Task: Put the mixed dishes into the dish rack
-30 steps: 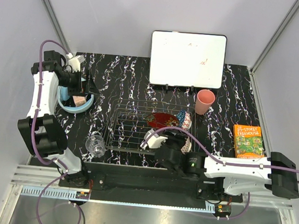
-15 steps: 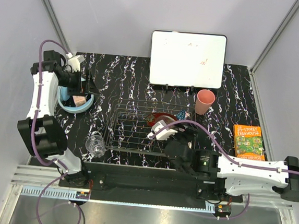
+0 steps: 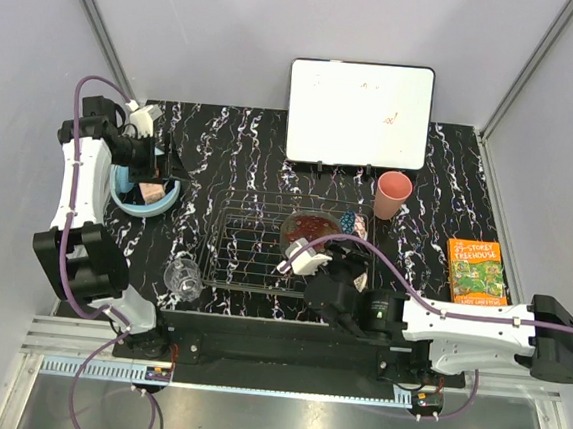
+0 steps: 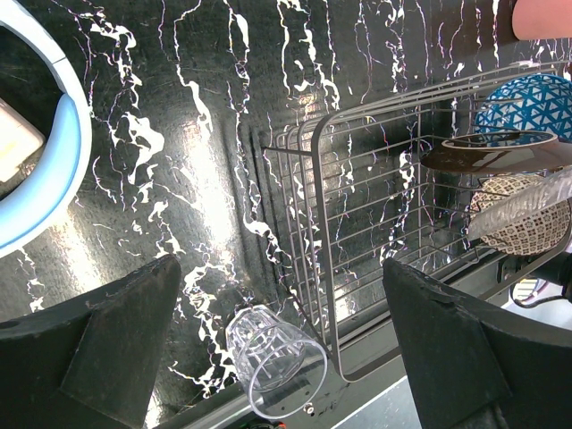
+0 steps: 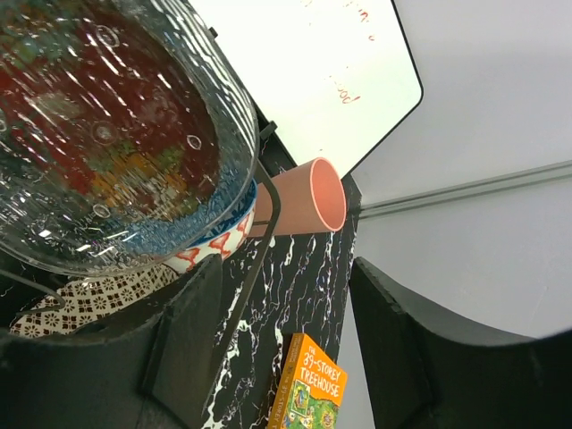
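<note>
Left gripper (image 4: 281,273) and right gripper (image 5: 284,273) both gape empty; orange book (image 5: 308,393) reads "39-Storey Treehouse"

I work in a robot lab cell. Bare grey walls (image 3: 232,29) and aluminium posts (image 3: 88,12) box in a black marbled table (image 3: 231,160). My arms (image 3: 457,330) are bolted by a metal rail (image 3: 283,370), and a whiteboard (image 3: 359,113) stands far beyond my right fingers (image 5: 183,349).

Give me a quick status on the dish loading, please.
Left gripper open, empty. Right gripper open beside clear glass bowl, leaning in dish rack. Small glass, pink cup outside rack. Rack's left half free.
</note>
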